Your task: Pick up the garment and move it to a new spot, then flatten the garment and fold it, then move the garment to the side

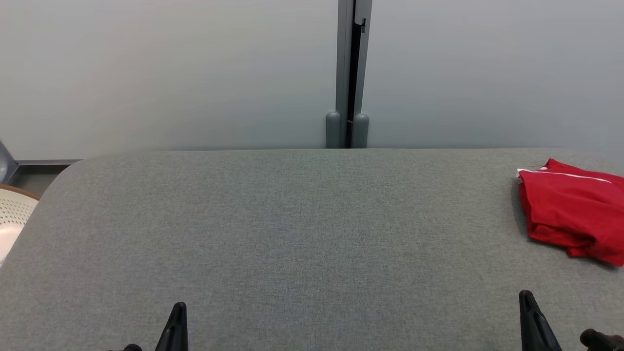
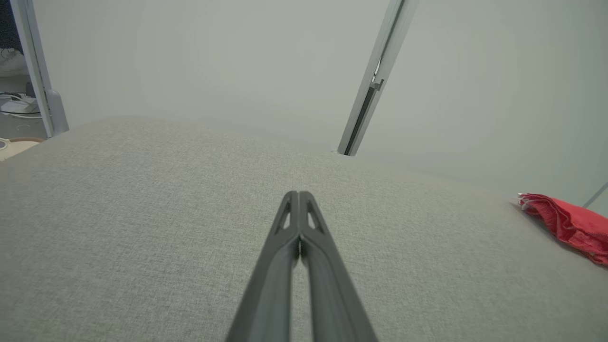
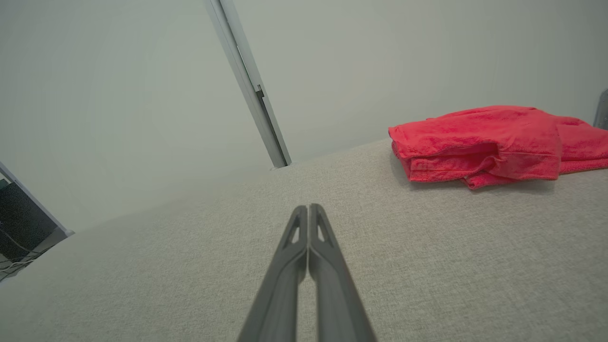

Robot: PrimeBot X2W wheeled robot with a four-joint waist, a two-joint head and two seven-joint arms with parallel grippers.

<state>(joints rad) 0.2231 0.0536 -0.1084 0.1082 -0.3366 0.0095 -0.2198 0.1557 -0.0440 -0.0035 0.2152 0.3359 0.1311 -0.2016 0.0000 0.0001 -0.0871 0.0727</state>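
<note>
The garment is red with a white trim, folded into a compact stack at the far right of the grey table; it runs off the head view's right edge. The right wrist view shows the garment ahead and to the right, and in the left wrist view the garment sits at the far right. My left gripper is at the near edge on the left, shut and empty, its fingertips touching. My right gripper is at the near edge on the right, well short of the garment, shut and empty.
A pale wall with a grey vertical post stands right behind the table. A perforated white basket sits off the table's left edge. The table's left corner is rounded.
</note>
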